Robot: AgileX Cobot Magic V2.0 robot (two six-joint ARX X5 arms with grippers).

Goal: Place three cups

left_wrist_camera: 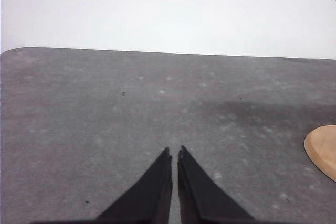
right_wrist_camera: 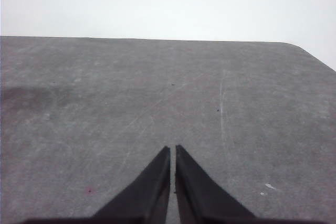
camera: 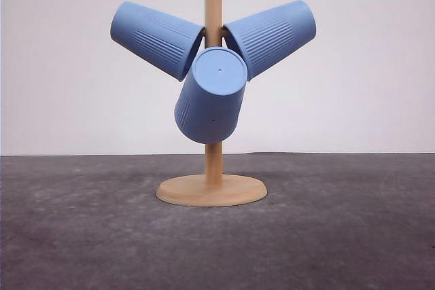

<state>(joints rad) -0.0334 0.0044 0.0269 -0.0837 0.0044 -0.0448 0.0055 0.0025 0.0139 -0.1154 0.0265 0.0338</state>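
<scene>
Three cups (camera: 211, 96) hang on the wooden stand (camera: 213, 190) on the table (camera: 340, 236). Left gripper (left_wrist_camera: 175, 153) and right gripper (right_wrist_camera: 172, 149) are closed, holding nothing.

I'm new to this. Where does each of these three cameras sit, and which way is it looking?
Front view: looks forward over the gray table at a wooden stand holding three blue cups.
Left wrist view: on the left arm, over its closed left hand.
Right wrist view: on the right arm, over its closed right hand.
Shared: the stand's base is also in the left wrist view.
</scene>
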